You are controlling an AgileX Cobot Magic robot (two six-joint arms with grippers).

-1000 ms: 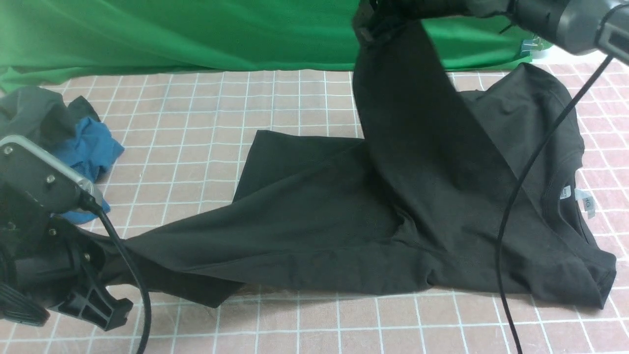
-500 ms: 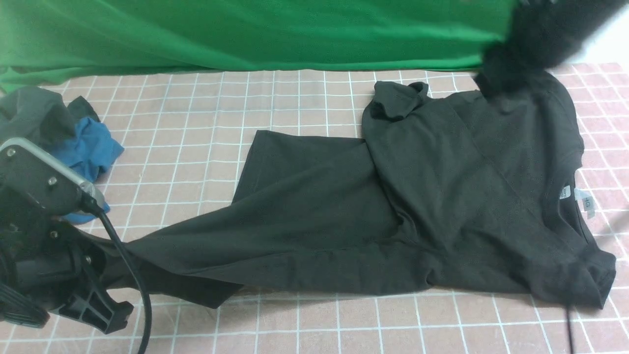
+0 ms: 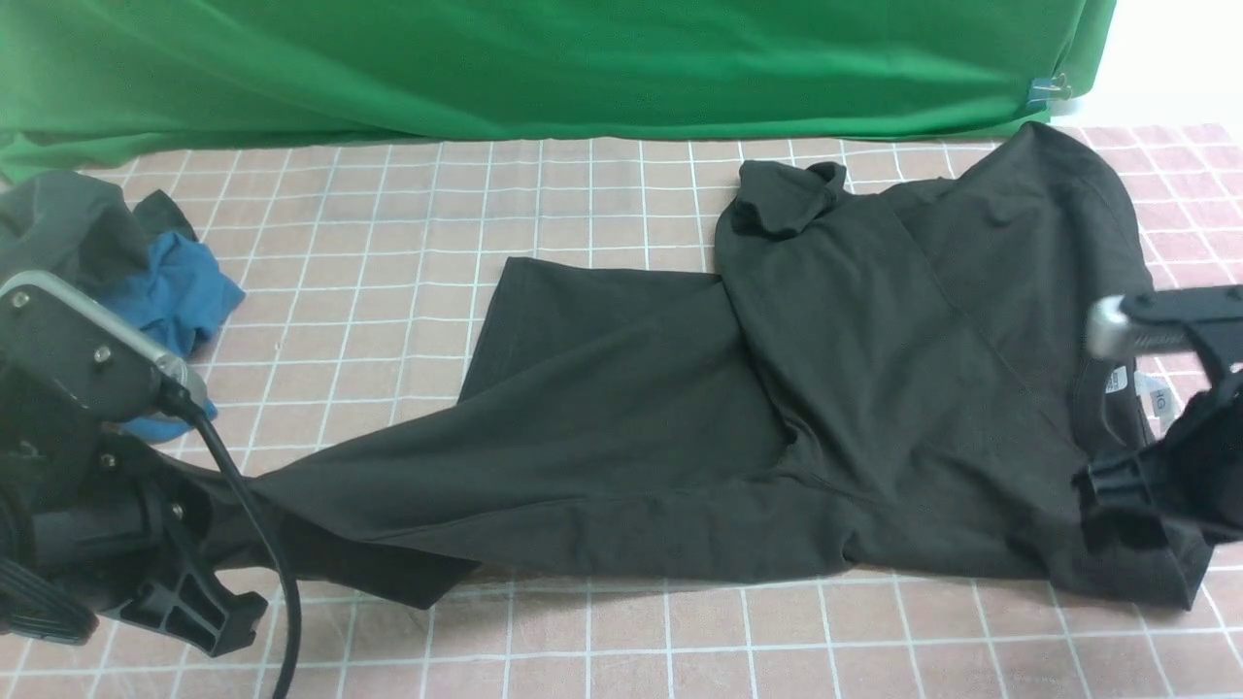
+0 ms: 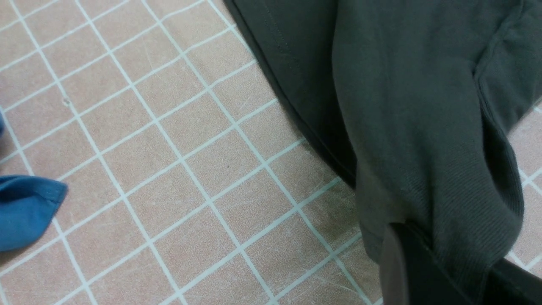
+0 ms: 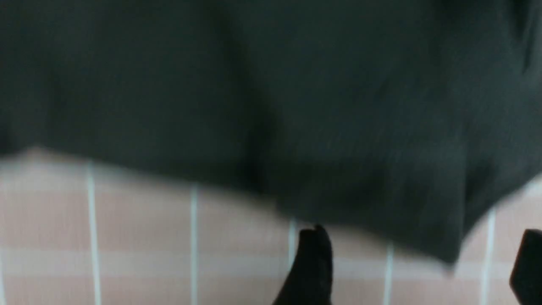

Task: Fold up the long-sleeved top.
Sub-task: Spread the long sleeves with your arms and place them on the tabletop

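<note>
The long-sleeved top (image 3: pixel 874 388) lies spread on the checked table, black, with a white label in its collar at the right. Its far sleeve is folded across the body, with the cuff (image 3: pixel 782 199) crumpled near the back. The near sleeve stretches left to my left gripper (image 3: pixel 199 534), which is shut on its ribbed cuff (image 4: pixel 465 220); the left wrist view shows the left gripper (image 4: pixel 449 271) pinching that fabric. My right gripper (image 3: pixel 1131 505) hovers open over the top's near right corner. The blurred right wrist view shows the right gripper (image 5: pixel 421 258) with wide-apart jaws just off the fabric edge (image 5: pixel 440 241).
A dark grey-green garment (image 3: pixel 68 228) and a blue garment (image 3: pixel 180 291) lie heaped at the left, behind my left arm. The blue garment (image 4: pixel 25 212) also shows in the left wrist view. A green backdrop (image 3: pixel 486 68) hangs along the table's far edge.
My right gripper let go of the far sleeve, which dropped onto the body. The right arm swung from high at the back down to the near right corner. The left gripper stayed put.
</note>
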